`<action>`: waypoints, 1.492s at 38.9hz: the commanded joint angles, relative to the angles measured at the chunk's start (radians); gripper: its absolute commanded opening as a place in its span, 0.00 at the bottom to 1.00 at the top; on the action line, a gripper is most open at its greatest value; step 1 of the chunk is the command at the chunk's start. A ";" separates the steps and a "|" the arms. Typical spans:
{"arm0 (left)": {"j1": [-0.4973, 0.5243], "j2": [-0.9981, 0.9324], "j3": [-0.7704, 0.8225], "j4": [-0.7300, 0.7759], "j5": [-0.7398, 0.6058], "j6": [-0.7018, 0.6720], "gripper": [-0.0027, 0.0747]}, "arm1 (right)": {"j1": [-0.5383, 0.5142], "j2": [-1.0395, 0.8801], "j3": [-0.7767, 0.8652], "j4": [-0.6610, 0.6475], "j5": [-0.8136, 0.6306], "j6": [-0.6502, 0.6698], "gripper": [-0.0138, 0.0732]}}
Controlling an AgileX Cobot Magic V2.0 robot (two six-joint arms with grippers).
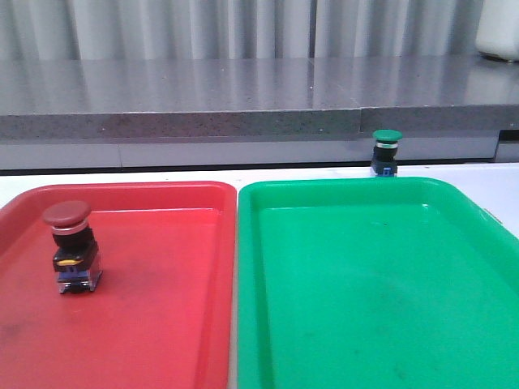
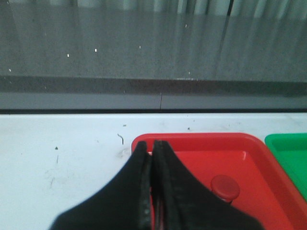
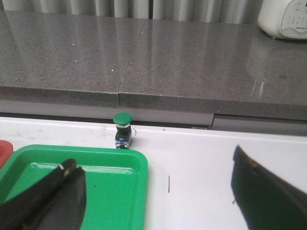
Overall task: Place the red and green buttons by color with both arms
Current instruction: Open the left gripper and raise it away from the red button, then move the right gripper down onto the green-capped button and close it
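Red button (image 1: 70,245) stood upright in red tray (image 1: 162,324), left part of front view. Green button (image 1: 386,151) stood upright on white table (image 1: 503,182), upper right, just behind far rim of green tray (image 1: 365,284), outside it. Left gripper (image 2: 152,158) pressed closed, empty, over near-left corner of red tray. Right gripper (image 3: 153,177) spread wide, empty, fingers (image 3: 57,191) over green tray edge and bare table.

Glossy moulded plastic red tray (image 1: 162,324), equally shiny green tray (image 1: 381,324) (both faintly scuffed), matt white worktop (image 2: 62,153) with small marks, speckled polished grey stone ledge (image 1: 243,89), matt dark-red button cap (image 1: 66,214), silvery metal collar, matt black left claw (image 2: 152,158).
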 commanded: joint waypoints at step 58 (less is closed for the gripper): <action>-0.006 -0.120 -0.009 -0.016 -0.089 0.003 0.01 | 0.183 0.981 -0.584 0.031 -0.075 0.010 0.84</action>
